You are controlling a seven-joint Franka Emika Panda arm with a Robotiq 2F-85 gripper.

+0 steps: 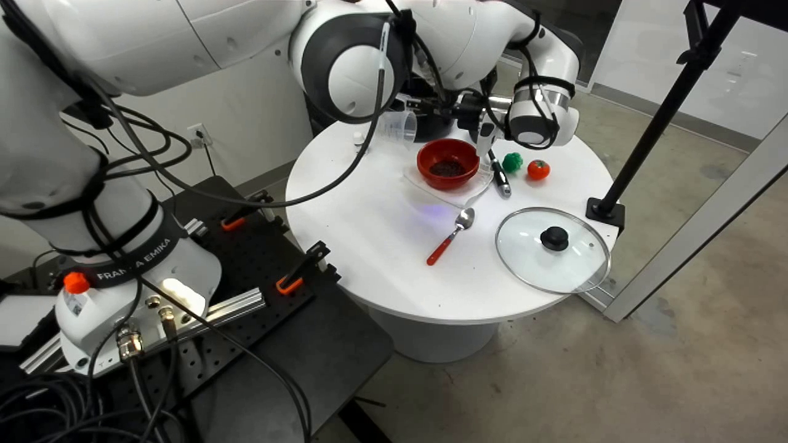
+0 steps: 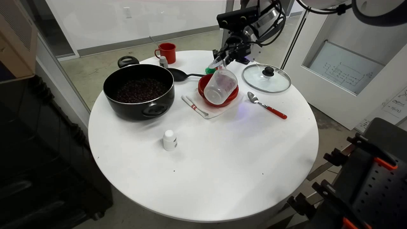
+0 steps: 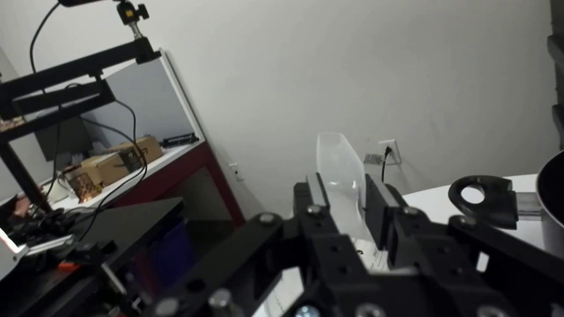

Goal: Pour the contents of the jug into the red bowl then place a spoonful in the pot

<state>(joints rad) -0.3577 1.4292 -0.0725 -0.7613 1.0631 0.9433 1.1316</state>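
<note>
Where the wrist view faces a pale wall: the gripper reaches up from the lower edge, two fingers clamped on the translucent handle of the jug.
Pot there: cut off by the right edge, one looped handle pointing toward the fingers.
Cardboard boxes: on a counter in the left background.
Red bowl in an exterior view: upright on a thin sheet on the white table, dark contents gathered at the bottom.
Jug: tipped sideways, up and left of the bowl; where the fingers meet it is hard to make out.
Red-handled spoon: lying on the table, metal end nearer the bowl.
Glass lid: flat, black knob upward, near the table's edge.
Tomato: just beside a small green piece.
Jug in an exterior view: tilted, held by its handle, covering much of the red bowl; whether it touches the rim cannot be told.
Pot: upright on the table, small dark pieces inside.
Black ladle: just beside the pot, its handle running toward the bowl.
Red cup: near the table's far edge, a small shaker just beside it.
White bottle: upright, well apart from the bowl.
</note>
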